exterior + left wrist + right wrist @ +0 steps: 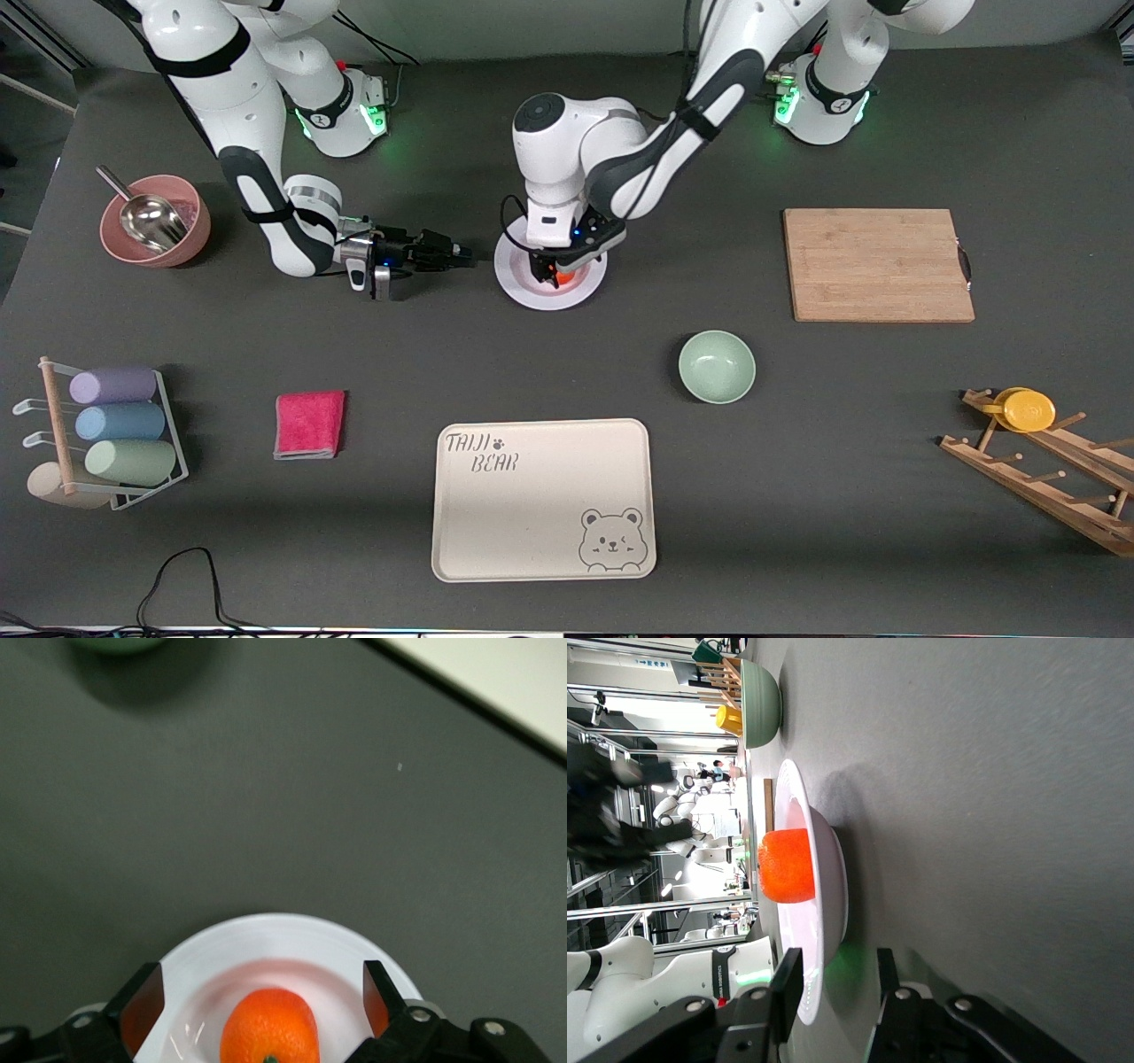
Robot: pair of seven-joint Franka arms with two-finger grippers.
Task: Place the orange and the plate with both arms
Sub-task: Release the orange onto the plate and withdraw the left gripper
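Orange point(269, 1026) resting on plate point(266, 943), left gripper point(264, 1003) spread wide above it. Right gripper point(833, 988) just short of plate rim, unclenched, poised to pinch.

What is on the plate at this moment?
The orange sits on the plate, below the left gripper's open fingers. The right gripper is just short of the plate's rim. The arm covers part of the plate in the front view.

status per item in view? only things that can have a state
orange: resting on the plate, not gripped
plate: flat on table, rim not yet between right gripper's fingers
left gripper: open, above the orange
right gripper: part open, just short of plate rim
green bowl: upright, empty
tray: empty
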